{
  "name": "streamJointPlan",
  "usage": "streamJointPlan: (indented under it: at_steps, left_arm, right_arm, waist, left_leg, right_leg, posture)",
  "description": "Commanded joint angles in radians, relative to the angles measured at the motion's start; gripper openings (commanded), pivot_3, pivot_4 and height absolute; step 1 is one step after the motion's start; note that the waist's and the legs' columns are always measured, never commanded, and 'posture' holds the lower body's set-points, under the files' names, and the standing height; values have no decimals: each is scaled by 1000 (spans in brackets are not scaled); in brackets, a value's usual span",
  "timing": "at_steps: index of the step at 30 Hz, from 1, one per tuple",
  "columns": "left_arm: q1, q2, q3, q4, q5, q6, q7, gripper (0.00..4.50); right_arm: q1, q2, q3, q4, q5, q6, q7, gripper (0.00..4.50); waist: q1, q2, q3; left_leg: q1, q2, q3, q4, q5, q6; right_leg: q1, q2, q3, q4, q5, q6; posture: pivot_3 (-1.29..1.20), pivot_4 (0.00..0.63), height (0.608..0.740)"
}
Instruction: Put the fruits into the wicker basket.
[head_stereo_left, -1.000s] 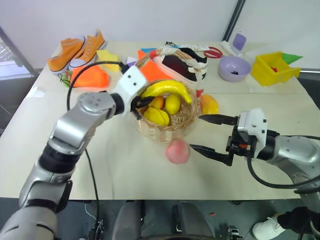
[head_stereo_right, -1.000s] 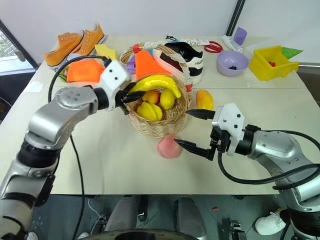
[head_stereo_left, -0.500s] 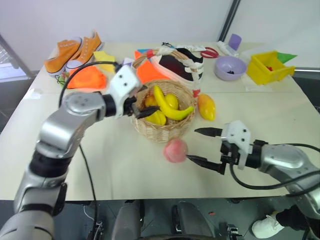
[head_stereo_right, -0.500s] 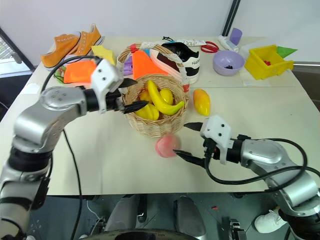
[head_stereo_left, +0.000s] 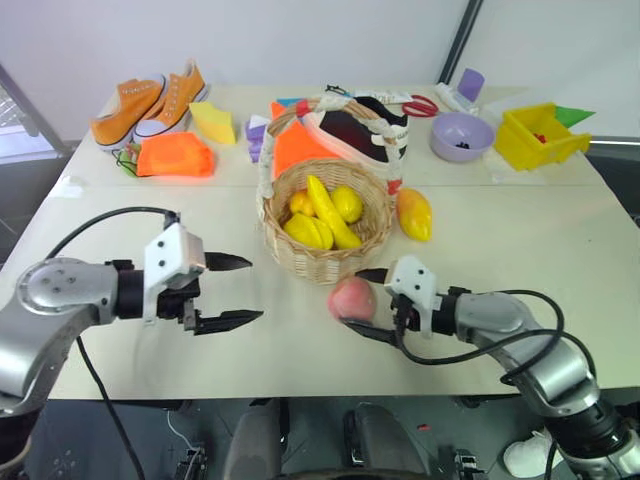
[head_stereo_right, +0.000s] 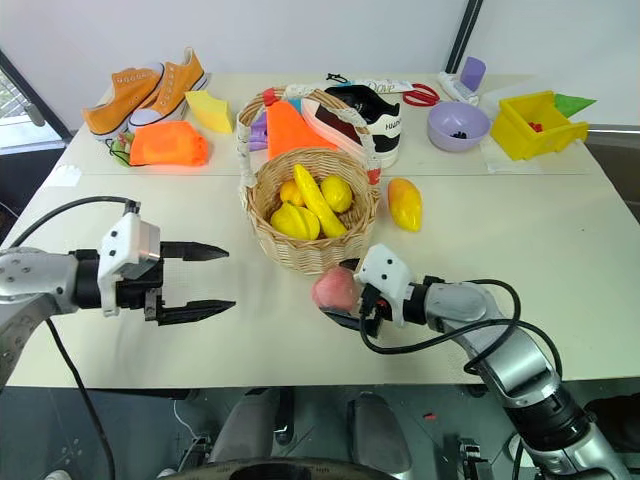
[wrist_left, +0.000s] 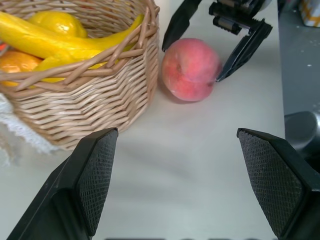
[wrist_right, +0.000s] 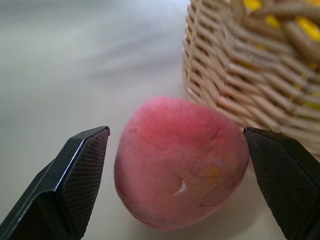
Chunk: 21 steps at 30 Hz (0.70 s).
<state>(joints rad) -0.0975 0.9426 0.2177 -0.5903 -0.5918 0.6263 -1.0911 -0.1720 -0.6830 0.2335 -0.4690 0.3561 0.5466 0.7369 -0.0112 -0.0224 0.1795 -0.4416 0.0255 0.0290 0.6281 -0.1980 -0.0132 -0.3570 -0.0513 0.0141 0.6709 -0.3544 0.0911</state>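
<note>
Right end effector (head_stereo_right: 338, 292) sits low on the table (head_stereo_left: 560, 250) with its two black fingers spread wide on either side of the peach (head_stereo_left: 351, 299), not closed on it; the wrist view shows a gap on each side. Left end effector (head_stereo_left: 240, 290) hovers well to the 9 o'clock side of the peach, fingers spread and empty, pointing toward the basket (head_stereo_left: 325, 262).

Largest is the cream table, set before a white wall. The wicker basket stands near its middle, its arched handle wrapped in white tape. Inside lies the banana (head_stereo_left: 329, 210), long axis running from 11 to 5 o'clock, with small yellow and orange fruits around it. The mango (head_stereo_left: 415, 214) lies on the table just beside the basket at 3 o'clock, long axis roughly 12 to 6. The peach rests on the table just beside the basket at 5 o'clock.

Farther back are orange sneakers (head_stereo_left: 150, 100), an orange cloth (head_stereo_left: 176, 156), a yellow bin (head_stereo_left: 540, 135) and a purple bowl (head_stereo_left: 466, 136).
</note>
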Motion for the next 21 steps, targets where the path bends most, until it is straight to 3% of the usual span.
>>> streamJointPlan:
  at_steps: [1, 6, 7, 14, 17, 21]
  left_arm:
    - [12, 5, 38, -49, -14, -37, 9, 4078]
    - [18, 17, 18, -51, 4, -46, 33, 4171]
    - [18, 18, 18, -51, 3, -46, 35, 4171]
    - [8, 17, 16, -20, 15, -55, 59, 4171]
    - [5, -1, 17, -3, 8, -56, 74, 4171]
    - [9, -40, 20, 10, 0, -68, 102, 4171]
  right_arm:
    - [-11, 23, 0, 1, -1, -11, 15, 4500]
    - [-8, 33, -8, 1, -14, -11, 18, 2898]
    - [-6, 34, -11, -2, -17, -13, 18, 2780]
    - [-6, -54, -178, -202, 185, 50, 121, 2745]
    - [-181, 24, -256, -195, 294, 137, 0, 2745]
    - [-398, 73, -182, -81, 144, 173, -139, 2745]
  waist:
    - [-1, 0, 0]
    - [-3, 0, 0]
    - [-3, 0, 0]
    - [-1, 1, 0]
    - [-16, 1, 0]
    - [-14, 1, 0]
  left_leg:
    - [0, 0, 0, 0, 0, 0]
    - [0, 0, 0, -1, 0, 0]
    - [0, 0, 0, -1, 0, 0]
    - [0, 0, 0, -1, 0, 0]
    - [1, 1, 0, -1, 0, 0]
    - [2, 2, 0, -1, 0, 0]
  right_leg:
    - [0, 0, 0, 0, 0, 0]
    - [0, 0, 0, 0, 0, 0]
    - [0, 0, 0, 0, 0, 0]
    - [0, 0, 0, 0, 0, 0]
    - [0, 1, 0, 1, 1, 0]
    - [-1, 2, 0, 1, 2, -1]
  posture:
    - [0, 150, 733]
    - [0, 150, 733]
    - [0, 150, 733]
    - [0, 150, 733]
    - [0, 150, 733]
    - [0, 150, 733]
